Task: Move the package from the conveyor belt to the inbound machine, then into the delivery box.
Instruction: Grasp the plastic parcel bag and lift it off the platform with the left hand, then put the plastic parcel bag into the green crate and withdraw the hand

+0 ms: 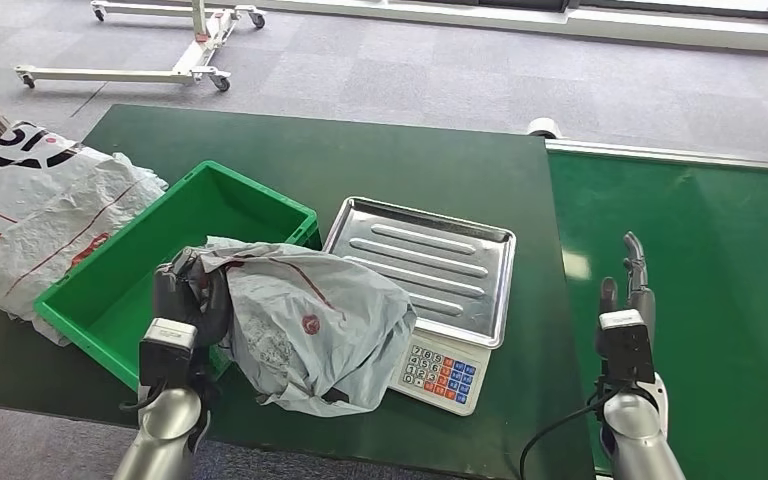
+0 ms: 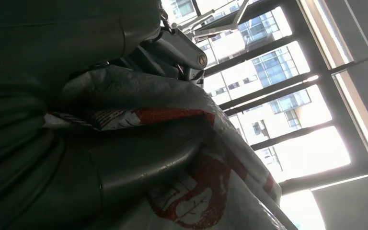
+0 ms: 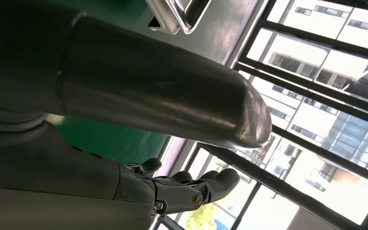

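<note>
Your left hand point(image 1: 188, 300) grips the grey package point(image 1: 315, 325) at lower centre, between scale point(image 1: 430, 290) and green crate point(image 1: 135, 280); the drop remains; right hand point(image 1: 628, 300) spread, empty.

package point(image 1: 320, 330): grey plastic film, crinkled, slight sheen, red print
delivery box point(image 1: 110, 290): green plastic, smooth, glossy
scale tray point(image 1: 422, 262): bare metal, ribbed, shiny
table top point(image 1: 410, 165): dark green, matt
conveyor belt point(image 1: 720, 260): green, smooth, w/ glare
floor point(image 1: 440, 70): grey carpet, rough
</note>
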You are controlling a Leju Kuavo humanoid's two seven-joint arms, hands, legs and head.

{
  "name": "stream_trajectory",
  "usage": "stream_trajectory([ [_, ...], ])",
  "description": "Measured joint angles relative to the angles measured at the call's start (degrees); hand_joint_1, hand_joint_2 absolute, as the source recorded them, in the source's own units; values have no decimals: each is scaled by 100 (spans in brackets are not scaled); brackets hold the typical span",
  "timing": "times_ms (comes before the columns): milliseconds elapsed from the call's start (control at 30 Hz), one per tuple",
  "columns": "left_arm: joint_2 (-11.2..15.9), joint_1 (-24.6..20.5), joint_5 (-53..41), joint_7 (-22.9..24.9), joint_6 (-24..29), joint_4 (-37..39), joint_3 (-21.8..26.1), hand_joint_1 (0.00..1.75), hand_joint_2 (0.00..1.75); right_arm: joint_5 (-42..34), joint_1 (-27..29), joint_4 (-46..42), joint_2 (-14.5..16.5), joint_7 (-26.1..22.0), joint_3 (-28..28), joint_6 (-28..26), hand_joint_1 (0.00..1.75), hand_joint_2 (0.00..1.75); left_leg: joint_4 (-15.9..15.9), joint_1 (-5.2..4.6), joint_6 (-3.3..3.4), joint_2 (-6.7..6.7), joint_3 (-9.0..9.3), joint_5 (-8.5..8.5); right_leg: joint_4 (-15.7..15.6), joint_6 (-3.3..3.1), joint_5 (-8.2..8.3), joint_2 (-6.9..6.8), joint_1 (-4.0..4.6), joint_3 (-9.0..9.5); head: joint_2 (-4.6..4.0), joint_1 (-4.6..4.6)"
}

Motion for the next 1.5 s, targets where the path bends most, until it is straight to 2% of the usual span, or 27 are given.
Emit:
stream_trajectory([
  [267,14,221,-102,34,65,-198,285,175,175,22,192,-254,-15,9,-191,7,0,0,0,0,0,1,1,1,0,0,1,1,0,2,0,0],
  [867,23,283,-196,67,106,-220,507,175,175,46,404,-531,-15,28,-342,-2,0,0,0,0,0,1,2,1,0,0,0,1,1,2,0,-1],
  [1000,66,308,-712,174,531,-119,628,175,175,104,500,-623,-15,54,-357,2,0,0,0,0,0,1,2,0,0,0,0,1,1,2,0,0],
  [1100,206,207,-1282,197,972,399,850,175,175,188,620,-744,-15,56,-367,55,0,0,-1,0,-2,1,2,1,0,-2,-2,1,2,-2,0,-1],
  [1200,399,-372,-2043,293,1515,1600,1041,175,175,338,615,-786,0,91,-366,192,0,0,-3,1,-9,-13,-1,15,2,-7,-3,-9,4,-3,0,-1],
  [1333,695,-1847,-3276,1021,2268,3703,1118,175,175,564,402,-787,90,287,-300,361,0,0,-7,3,-24,-39,-6,43,18,-29,13,-36,6,-4,0,1],
  [1433,925,-2653,-3847,1694,2387,4813,1121,175,175,625,321,-786,129,340,-237,412,0,0,-8,7,-36,-24,-9,65,27,-49,35,-26,14,-18,0,0],
  [1500,1039,-2976,-3981,1862,2385,5305,1121,175,175,633,317,-785,132,342,-217,416,0,0,-8,10,-35,-15,-12,76,28,-50,44,-21,17,-26,0,1],
])
